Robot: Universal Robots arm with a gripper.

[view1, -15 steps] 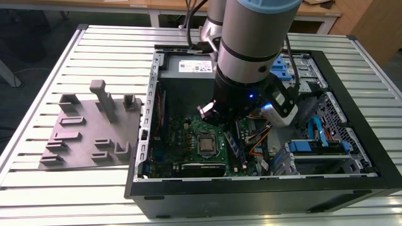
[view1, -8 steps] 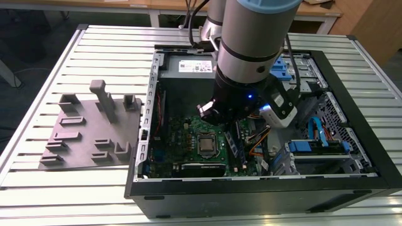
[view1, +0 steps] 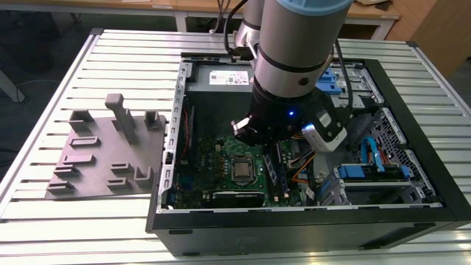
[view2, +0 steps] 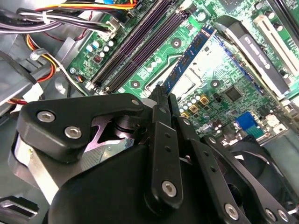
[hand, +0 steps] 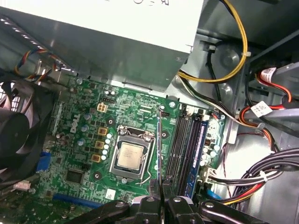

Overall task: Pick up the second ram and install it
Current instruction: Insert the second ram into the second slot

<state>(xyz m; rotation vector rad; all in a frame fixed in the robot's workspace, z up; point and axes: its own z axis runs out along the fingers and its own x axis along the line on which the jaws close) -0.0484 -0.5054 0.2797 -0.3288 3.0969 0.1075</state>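
The arm (view1: 294, 49) stands steeply over the middle of the desk (view1: 96, 61), its wrist (view1: 283, 118) pointing downward. In both wrist views the pincer (view2: 161, 95) (hand: 161, 189) has its fingers pinched close together on the thin second ram (hand: 159, 144).

This looks like a robotics lab or workshop. A robot arm (view1: 294, 49) reaches into an open desktop computer case (view1: 294, 229) that lies on a slatted aluminium table (view1: 88, 66). A grey parts fixture (view1: 96, 165) lies beside the case, and wood-topped workbenches (view1: 162, 6) stand behind.
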